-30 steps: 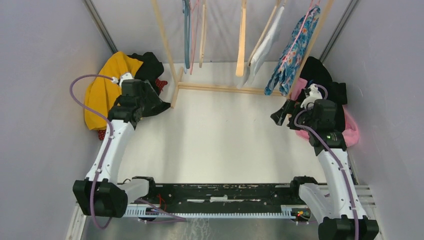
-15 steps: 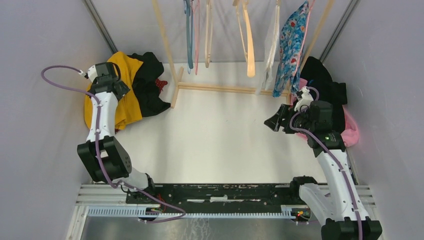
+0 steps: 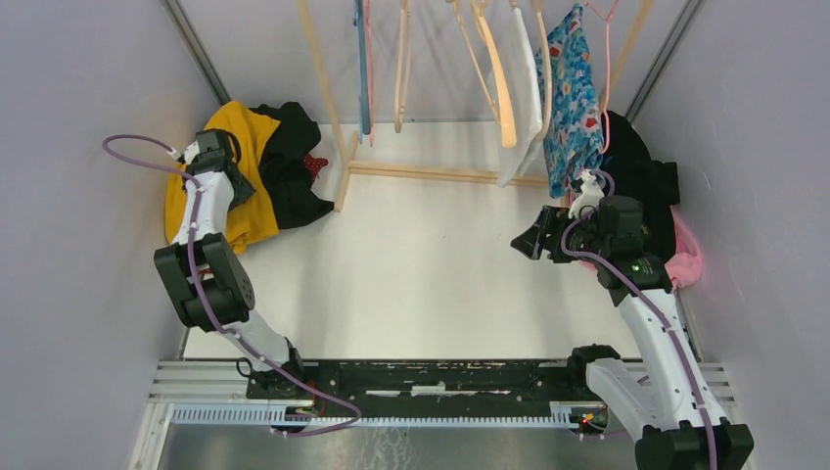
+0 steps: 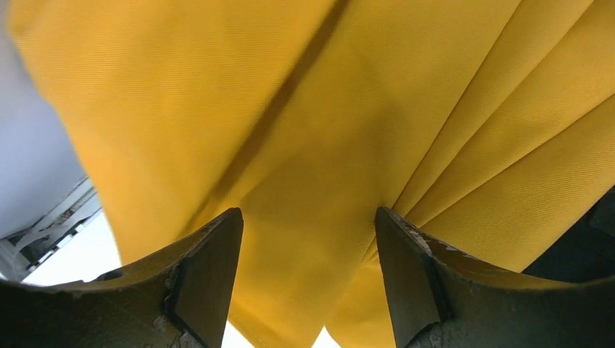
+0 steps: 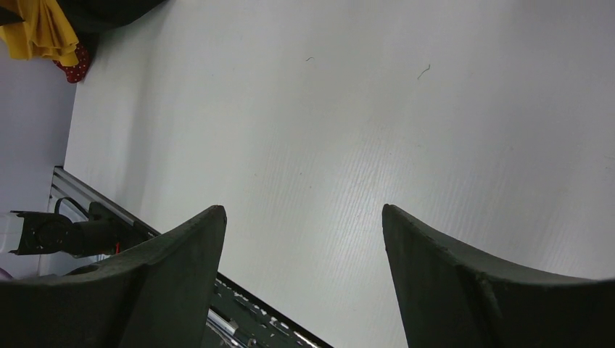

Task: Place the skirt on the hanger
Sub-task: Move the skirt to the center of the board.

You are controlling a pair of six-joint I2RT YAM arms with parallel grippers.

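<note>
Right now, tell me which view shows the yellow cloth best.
Top external: the yellow cloth shows nearly whole, heaped beside black cloth, with the left arm partly over it. The left wrist view shows only its folds up close, filling the frame. The right wrist view catches just a small corner at top left.

The top view's upper edge cut off the hangers and the rack, so we could not see what held them. The yellow skirt ran past the top and right edges of the left wrist view. At right, the right arm hid part of the pink cloth.
</note>
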